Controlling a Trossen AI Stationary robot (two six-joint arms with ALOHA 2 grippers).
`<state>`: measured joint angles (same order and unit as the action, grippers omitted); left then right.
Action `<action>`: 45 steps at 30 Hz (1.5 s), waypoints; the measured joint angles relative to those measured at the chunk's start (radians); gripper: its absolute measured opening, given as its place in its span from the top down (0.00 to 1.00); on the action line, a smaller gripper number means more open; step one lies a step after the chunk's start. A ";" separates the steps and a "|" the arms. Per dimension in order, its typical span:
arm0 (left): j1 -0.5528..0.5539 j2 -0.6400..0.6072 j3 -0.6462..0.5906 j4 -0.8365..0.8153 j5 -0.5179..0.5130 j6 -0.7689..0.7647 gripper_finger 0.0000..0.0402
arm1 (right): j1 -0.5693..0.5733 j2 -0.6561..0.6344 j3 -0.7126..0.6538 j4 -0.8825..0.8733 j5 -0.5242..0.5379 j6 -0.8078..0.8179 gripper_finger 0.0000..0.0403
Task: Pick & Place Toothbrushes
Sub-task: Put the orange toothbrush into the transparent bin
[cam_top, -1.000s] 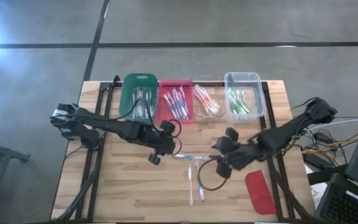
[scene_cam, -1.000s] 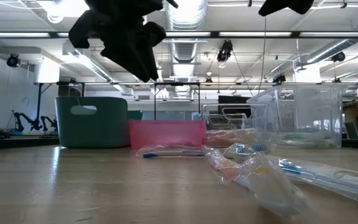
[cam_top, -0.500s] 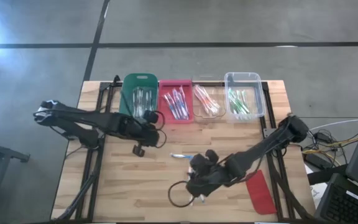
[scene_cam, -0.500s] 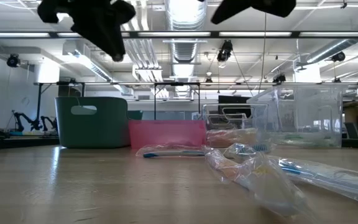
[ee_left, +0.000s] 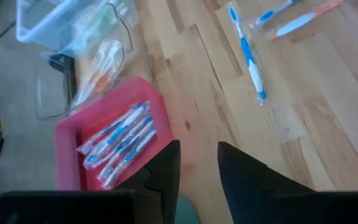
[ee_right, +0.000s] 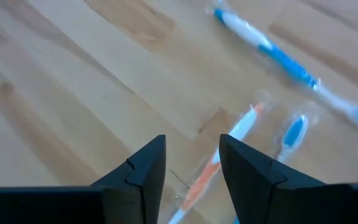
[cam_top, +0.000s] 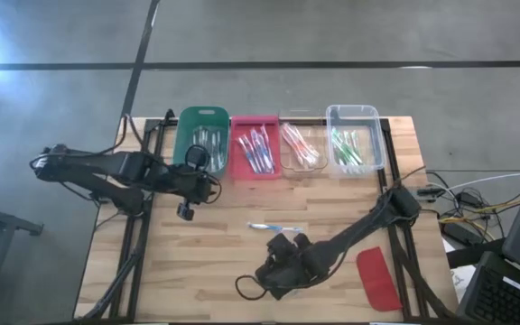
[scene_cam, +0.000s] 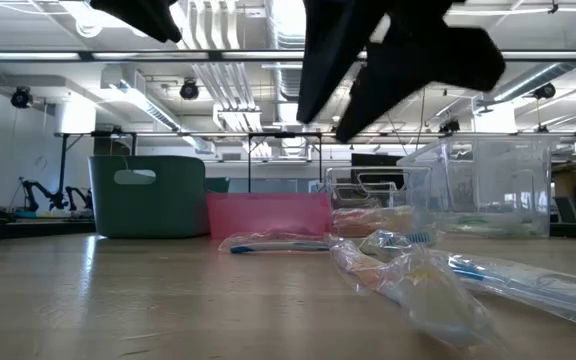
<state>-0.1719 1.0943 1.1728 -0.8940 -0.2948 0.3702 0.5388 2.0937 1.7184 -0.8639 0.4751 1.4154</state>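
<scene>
Three loose wrapped toothbrushes lie flat on the wooden table: a blue one, an orange one and a second blue one. My right gripper hangs open above them, slanting down. The orange toothbrush shows past the gap between its fingers, untouched. My left gripper stands open and empty near the table's left side, in front of the green bin. More toothbrushes lie sorted in the bins along the far edge.
Along the far edge stand the green bin, a red tray of blue toothbrushes, a clear tray of orange ones and a clear tub of green ones. A flat red lid lies at the near right.
My left gripper has drawn back from the table's middle toward the left edge and risen. My right gripper has swung from the right toward the middle and near edge, come down over the loose toothbrushes and rolled its wrist. The toothbrushes have stayed where they lay.
</scene>
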 joint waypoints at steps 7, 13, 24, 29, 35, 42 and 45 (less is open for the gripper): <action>0.000 -0.020 0.000 -0.001 0.000 0.047 0.72 | -0.003 0.076 0.013 -0.007 -0.005 0.147 0.55; 0.000 -0.016 -0.003 -0.002 0.000 0.072 0.72 | -0.002 0.098 0.009 -0.017 -0.009 0.240 0.53; 0.000 -0.016 -0.016 -0.015 -0.002 0.072 0.72 | -0.006 0.175 0.006 -0.013 -0.039 0.298 0.57; 0.000 -0.016 -0.016 -0.017 -0.002 0.072 0.72 | -0.010 0.211 0.010 -0.015 -0.028 0.313 0.60; 0.000 -0.016 -0.016 -0.021 -0.003 0.072 0.72 | -0.014 0.235 0.010 -0.020 -0.030 0.344 0.67; 0.000 -0.016 -0.016 -0.023 -0.003 0.072 0.72 | -0.016 0.235 0.026 -0.017 -0.013 0.339 0.82; 0.000 -0.016 -0.016 -0.022 -0.003 0.072 0.72 | -0.017 0.237 0.040 -0.016 -0.007 0.338 0.89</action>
<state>-0.1718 1.0782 1.1566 -0.9161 -0.2974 0.4419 0.5217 2.3308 1.7582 -0.8798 0.4685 1.7538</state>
